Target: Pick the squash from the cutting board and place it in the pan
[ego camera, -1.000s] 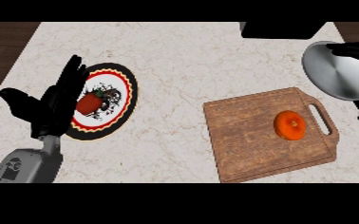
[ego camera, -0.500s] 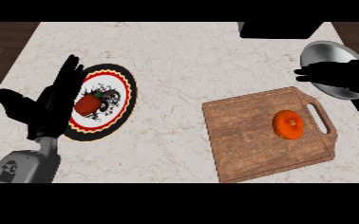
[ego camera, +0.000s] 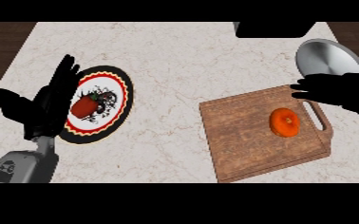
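**Head view: squash on the board, right hand above it**

Head view gives me the squash (ego camera: 285, 122) lying on the right half of the cutting board (ego camera: 245, 137), untouched. My right hand (ego camera: 335, 90) hangs over the board's upper right corner, fingers straight, holding nothing, just below the pan (ego camera: 326, 59). My left hand (ego camera: 49, 102) rests open, fingers up, beside a patterned plate (ego camera: 116, 83) carrying a red item (ego camera: 84, 106).
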{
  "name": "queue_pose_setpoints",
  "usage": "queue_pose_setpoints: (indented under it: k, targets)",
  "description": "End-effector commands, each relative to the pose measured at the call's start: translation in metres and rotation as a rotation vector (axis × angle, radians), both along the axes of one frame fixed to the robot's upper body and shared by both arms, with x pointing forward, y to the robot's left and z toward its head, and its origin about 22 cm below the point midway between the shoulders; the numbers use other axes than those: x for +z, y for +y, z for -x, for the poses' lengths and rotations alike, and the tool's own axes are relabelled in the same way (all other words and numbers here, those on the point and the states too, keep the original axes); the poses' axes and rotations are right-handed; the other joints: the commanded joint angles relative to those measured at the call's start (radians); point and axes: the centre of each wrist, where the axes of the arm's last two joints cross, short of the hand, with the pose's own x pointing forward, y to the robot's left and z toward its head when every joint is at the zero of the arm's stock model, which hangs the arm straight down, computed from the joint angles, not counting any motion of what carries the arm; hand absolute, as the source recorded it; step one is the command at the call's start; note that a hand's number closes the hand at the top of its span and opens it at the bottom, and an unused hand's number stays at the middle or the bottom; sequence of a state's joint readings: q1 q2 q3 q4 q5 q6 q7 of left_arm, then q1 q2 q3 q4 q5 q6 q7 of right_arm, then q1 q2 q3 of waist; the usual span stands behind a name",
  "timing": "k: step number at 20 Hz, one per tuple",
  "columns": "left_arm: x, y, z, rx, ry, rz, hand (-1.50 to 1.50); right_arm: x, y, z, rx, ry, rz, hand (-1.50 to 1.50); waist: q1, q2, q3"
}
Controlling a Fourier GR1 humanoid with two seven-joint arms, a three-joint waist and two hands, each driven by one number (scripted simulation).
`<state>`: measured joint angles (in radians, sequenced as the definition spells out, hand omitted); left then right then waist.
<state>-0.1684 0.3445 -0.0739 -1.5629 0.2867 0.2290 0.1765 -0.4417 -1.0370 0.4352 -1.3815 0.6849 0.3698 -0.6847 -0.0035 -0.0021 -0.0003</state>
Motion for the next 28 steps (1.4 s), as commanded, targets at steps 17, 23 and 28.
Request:
queue_pose_setpoints:
  k: [17, 23, 28]
  targets:
    - [0.001, -0.015, -0.01, -0.013, 0.004, 0.006, 0.0, -0.041, 0.07, 0.012, -0.052, -0.091, 0.088, -1.5, 0.01, 0.004, 0.0]
    - [0.015, -0.008, 0.004, -0.011, 0.008, 0.003, 0.0, -0.04, 0.057, 0.003, -0.065, -0.059, 0.068, -1.5, 0.008, 0.002, 0.0]
    - [0.001, 0.002, -0.006, -0.006, 0.001, 0.022, 0.0, -0.067, 0.065, 0.004, -0.067, -0.042, 0.122, -1.5, 0.005, 0.003, 0.0]
